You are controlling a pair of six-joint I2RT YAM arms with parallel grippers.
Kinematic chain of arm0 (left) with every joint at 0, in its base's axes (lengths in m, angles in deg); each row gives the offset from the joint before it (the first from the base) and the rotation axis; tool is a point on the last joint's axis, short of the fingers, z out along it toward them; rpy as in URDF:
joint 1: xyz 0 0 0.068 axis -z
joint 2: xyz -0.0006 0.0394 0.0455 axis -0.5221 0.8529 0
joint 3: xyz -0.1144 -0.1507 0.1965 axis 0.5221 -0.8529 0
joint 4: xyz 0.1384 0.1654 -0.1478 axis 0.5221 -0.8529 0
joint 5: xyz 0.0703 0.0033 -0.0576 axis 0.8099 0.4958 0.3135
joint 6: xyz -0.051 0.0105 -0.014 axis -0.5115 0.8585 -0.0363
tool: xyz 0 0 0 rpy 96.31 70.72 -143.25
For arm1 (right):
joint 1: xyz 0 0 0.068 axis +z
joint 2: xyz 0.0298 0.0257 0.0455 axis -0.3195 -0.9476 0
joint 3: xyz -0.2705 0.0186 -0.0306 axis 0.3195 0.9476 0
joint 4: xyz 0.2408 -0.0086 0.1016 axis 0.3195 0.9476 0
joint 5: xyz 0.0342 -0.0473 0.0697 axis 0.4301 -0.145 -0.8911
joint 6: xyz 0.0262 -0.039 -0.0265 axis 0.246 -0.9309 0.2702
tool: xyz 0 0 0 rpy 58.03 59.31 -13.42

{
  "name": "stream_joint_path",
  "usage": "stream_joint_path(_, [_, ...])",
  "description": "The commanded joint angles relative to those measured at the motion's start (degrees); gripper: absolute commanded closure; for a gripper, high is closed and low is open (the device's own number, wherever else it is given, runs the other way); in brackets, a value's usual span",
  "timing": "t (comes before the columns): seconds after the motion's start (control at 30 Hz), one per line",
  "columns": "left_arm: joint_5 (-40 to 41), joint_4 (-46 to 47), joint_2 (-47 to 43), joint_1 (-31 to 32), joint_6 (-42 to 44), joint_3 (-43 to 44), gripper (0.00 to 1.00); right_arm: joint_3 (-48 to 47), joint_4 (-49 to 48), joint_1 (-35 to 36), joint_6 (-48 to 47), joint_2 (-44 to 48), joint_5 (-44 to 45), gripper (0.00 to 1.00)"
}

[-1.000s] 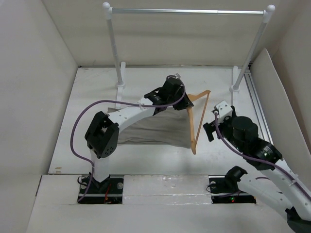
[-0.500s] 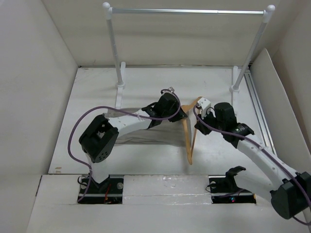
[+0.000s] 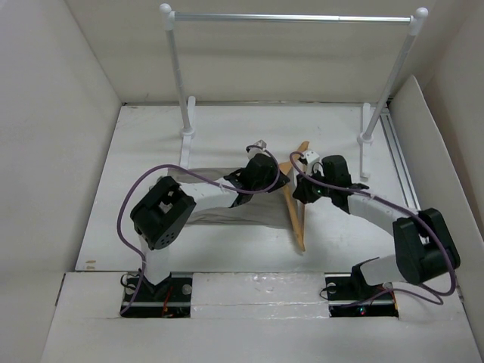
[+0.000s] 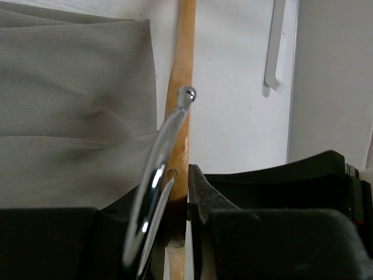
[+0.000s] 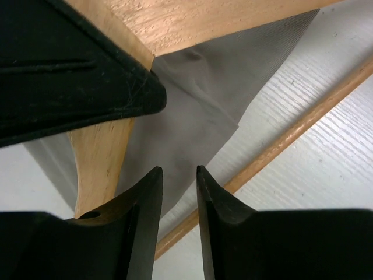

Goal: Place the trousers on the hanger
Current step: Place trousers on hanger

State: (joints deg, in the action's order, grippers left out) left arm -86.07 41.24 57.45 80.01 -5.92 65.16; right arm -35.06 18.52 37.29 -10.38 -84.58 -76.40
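Note:
The grey-beige trousers (image 3: pixel 227 215) lie flat on the white table, under my left arm. The wooden hanger (image 3: pixel 296 215) stands tilted at their right edge. My left gripper (image 3: pixel 265 172) is shut on the hanger's neck (image 4: pixel 180 87), just under the metal hook (image 4: pixel 158 169), with the trousers (image 4: pixel 76 116) to the left of it. My right gripper (image 3: pixel 302 187) sits close beside the hanger on its right. Its jaws (image 5: pixel 178 172) stand a narrow gap apart with nothing between them, above the trousers' corner (image 5: pixel 198 116), the hanger's shoulder (image 5: pixel 192 23) and its bottom bar (image 5: pixel 291 134).
A silver rail (image 3: pixel 291 17) on two white posts (image 3: pixel 175 68) (image 3: pixel 397 68) spans the back of the table. White walls (image 3: pixel 53 151) close in the left, the back and the right. My left gripper's black finger (image 5: pixel 76 87) fills the upper left of the right wrist view.
My right arm has swung in from the right to the hanger and its jaws have narrowed. The left gripper and the hanger have shifted a little; the hanger's lower end now lies nearer the front of the table.

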Motion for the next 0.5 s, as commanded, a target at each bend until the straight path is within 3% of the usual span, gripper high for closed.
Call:
stream_joint_path(0.0, [1.2, -1.8, 2.2, -0.2, -2.1, -2.4, 1.00, -1.5, -8.4, -0.5, 0.7, -3.3, -1.8, 0.64])
stream_joint_path(0.17, [1.2, -2.6, 3.1, -0.2, -2.0, -2.7, 1.00, -0.9, -10.0, -0.5, 2.3, -6.1, 1.1, 0.53])
stream_joint_path(0.47, [1.7, -3.1, 3.2, -0.2, -2.1, -4.0, 1.00, 3.1, -14.5, 0.2, 5.8, -9.2, 3.6, 0.54])
